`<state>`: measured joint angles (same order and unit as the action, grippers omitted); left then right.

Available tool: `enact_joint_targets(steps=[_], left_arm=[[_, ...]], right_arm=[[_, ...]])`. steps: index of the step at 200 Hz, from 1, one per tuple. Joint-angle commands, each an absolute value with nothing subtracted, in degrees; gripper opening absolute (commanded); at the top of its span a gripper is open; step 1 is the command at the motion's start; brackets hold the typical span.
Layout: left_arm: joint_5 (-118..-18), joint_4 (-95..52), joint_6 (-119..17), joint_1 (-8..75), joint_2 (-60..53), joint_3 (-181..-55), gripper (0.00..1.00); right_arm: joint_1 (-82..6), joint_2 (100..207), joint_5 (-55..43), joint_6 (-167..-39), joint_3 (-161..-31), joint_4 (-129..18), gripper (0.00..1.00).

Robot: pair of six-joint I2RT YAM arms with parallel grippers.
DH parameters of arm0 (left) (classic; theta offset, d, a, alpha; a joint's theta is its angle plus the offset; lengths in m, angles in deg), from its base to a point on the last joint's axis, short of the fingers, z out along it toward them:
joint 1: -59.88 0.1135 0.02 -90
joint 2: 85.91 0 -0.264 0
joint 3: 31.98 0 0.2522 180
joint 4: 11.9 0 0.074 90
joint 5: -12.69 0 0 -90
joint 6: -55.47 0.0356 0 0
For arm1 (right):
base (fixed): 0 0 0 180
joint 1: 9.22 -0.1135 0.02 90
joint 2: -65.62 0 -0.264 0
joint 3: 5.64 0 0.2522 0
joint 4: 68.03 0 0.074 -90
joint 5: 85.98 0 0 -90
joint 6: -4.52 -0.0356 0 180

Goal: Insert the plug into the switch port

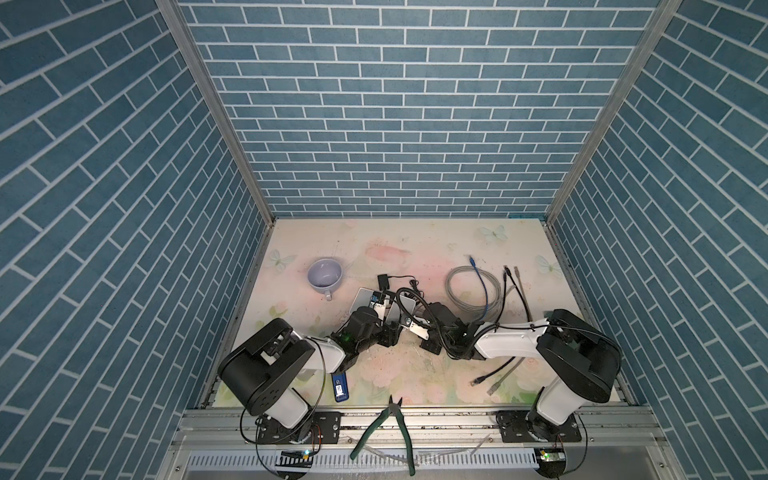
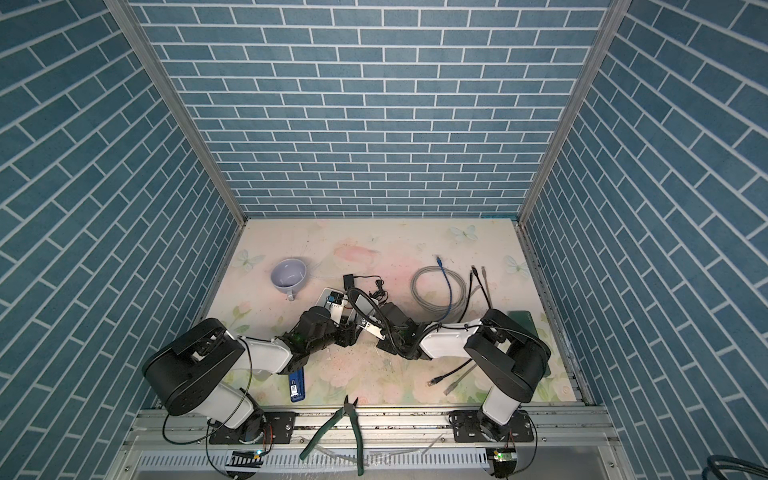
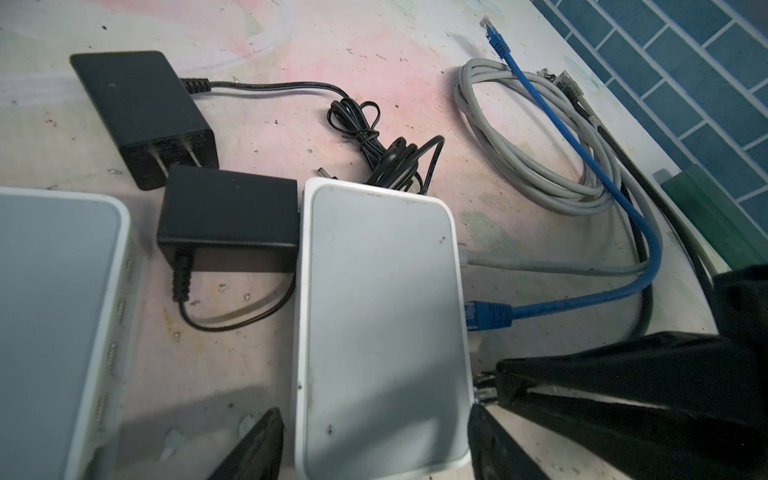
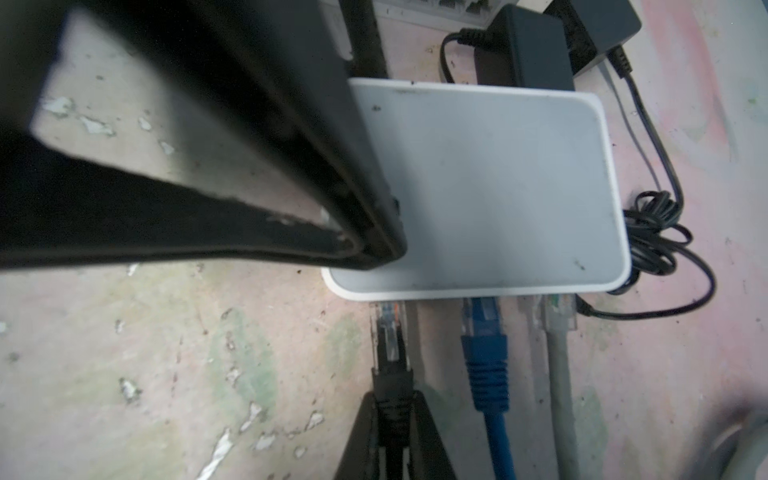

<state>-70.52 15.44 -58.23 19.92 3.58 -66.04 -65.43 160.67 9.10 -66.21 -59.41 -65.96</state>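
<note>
Right hand is clamped tight on the black plug by its boot. The clear tip sits right up at the port side of the white switch on the tabletop, just beside the blue cable. Left hand stands spread wide, one finger either side of the switch.

Smooth white plastic switch, matt black adapter, scuffed tabletop

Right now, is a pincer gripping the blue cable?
No, the right pincer grips the black plug, while the blue plug sits untouched in the white switch.
</note>
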Motion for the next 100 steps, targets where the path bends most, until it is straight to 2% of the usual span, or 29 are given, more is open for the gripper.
enact_joint_targets(steps=[1, 100], left_arm=[[-69.85, 16.18, -58.29, 19.37, 4.12, -66.87, 0.70], [-67.93, 16.20, -58.07, 18.41, 4.20, -67.96, 0.69]], right_arm=[[-65.82, 161.09, 11.10, -68.16, -61.50, -67.80, 0.00], [-66.47, 161.12, 7.53, -66.24, -60.75, -73.24, 0.00]])
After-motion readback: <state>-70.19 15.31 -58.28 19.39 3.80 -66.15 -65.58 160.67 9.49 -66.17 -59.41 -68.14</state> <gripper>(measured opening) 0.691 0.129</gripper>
